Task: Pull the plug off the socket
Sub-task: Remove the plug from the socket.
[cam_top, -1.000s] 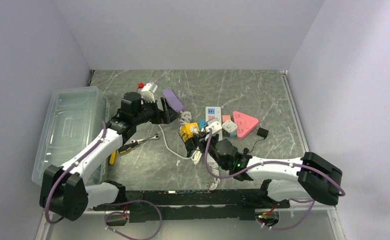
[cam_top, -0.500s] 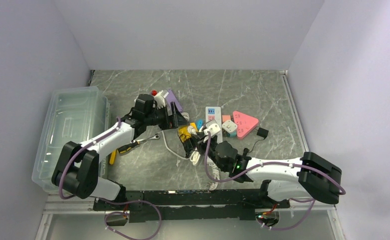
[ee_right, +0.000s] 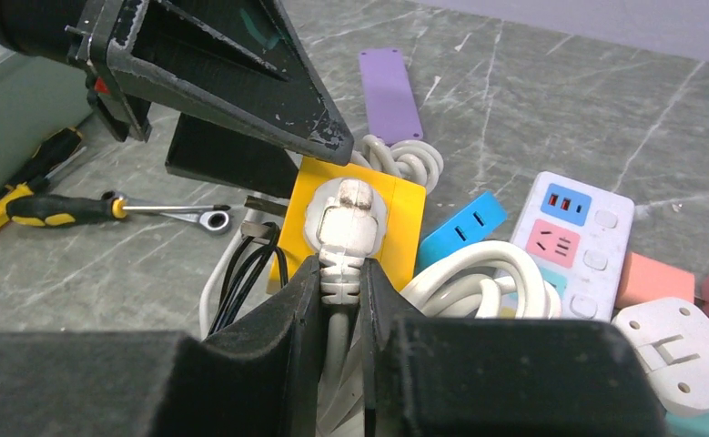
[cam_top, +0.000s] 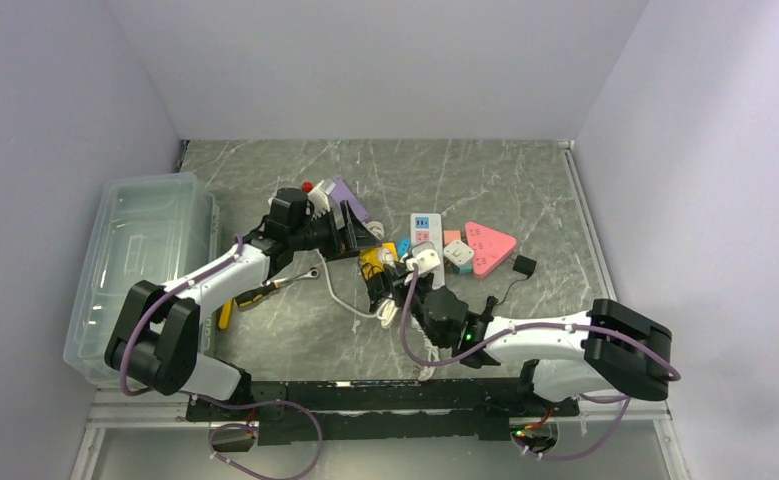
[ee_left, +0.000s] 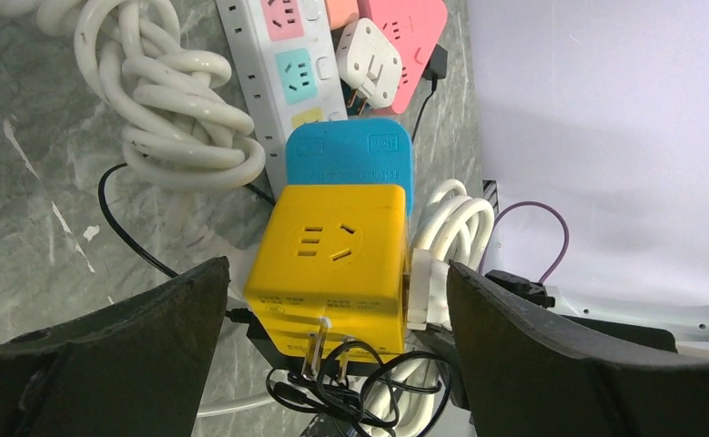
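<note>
A yellow cube socket (cam_top: 375,262) is held up in the air above the table. A white plug (ee_right: 348,211) is seated in the side of it that faces the right wrist camera. My right gripper (ee_right: 339,269) is shut on the plug's ribbed neck where the white cable leaves it. My left gripper (ee_left: 337,273) is open, its two black fingers (ee_left: 150,337) straddling the yellow cube socket (ee_left: 332,264) without touching it. In the left wrist view the plug (ee_left: 420,289) shows as a white edge on the cube's right side. From above, the left gripper (cam_top: 360,238) and right gripper (cam_top: 397,290) meet at the cube.
A blue adapter (ee_left: 350,155), a white power strip (ee_left: 287,55), a coiled white cable (ee_left: 168,100) and a tangled black cord (ee_left: 350,401) crowd the cube. A purple strip (ee_right: 389,91), screwdriver (ee_right: 59,208) and wrench (ee_right: 196,217) lie left. A clear bin (cam_top: 135,270) stands far left.
My left arm has moved a little right and down to straddle the yellow cube. The right arm crept slightly left, still shut on the plug.
</note>
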Motion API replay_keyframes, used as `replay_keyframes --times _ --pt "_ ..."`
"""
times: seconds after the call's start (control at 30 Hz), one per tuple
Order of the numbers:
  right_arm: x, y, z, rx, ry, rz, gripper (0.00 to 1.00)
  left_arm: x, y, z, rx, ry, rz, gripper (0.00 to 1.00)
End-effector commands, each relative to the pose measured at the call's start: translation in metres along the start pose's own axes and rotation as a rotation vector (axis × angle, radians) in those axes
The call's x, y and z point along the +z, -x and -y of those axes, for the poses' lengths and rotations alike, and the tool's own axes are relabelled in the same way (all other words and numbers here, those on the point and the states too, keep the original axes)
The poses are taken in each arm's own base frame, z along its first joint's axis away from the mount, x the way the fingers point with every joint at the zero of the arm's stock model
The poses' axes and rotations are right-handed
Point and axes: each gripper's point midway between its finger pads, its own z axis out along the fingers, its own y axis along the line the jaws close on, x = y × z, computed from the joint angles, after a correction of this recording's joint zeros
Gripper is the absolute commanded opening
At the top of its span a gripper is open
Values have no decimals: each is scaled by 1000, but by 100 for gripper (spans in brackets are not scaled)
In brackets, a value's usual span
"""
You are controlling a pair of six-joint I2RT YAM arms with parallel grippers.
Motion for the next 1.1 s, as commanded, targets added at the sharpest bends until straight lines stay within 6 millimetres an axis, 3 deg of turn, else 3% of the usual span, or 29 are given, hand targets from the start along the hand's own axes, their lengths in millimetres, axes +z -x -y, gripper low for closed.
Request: replay_keyframes --times 0.0,0.23,0.53,0.8,0.93,1.07 --pt "5 95 -6 244 -50 286 0 2 1 1 -27 -3 6 93" --pt "2 98 -13 240 -59 307 0 4 -1 -4 -58 2 -10 96" --pt "3 96 -19 243 -77 311 0 5 -1 2 -56 -33 -13 78" --pt "4 93 -17 334 -107 293 0 5 0 7 -52 -63 -14 73" --pt "3 92 -17 359 -102 294 0 4 0 12 -36 -92 -10 65" --pt "3 90 -18 368 -98 286 0 3 0 15 -12 -109 -14 47"
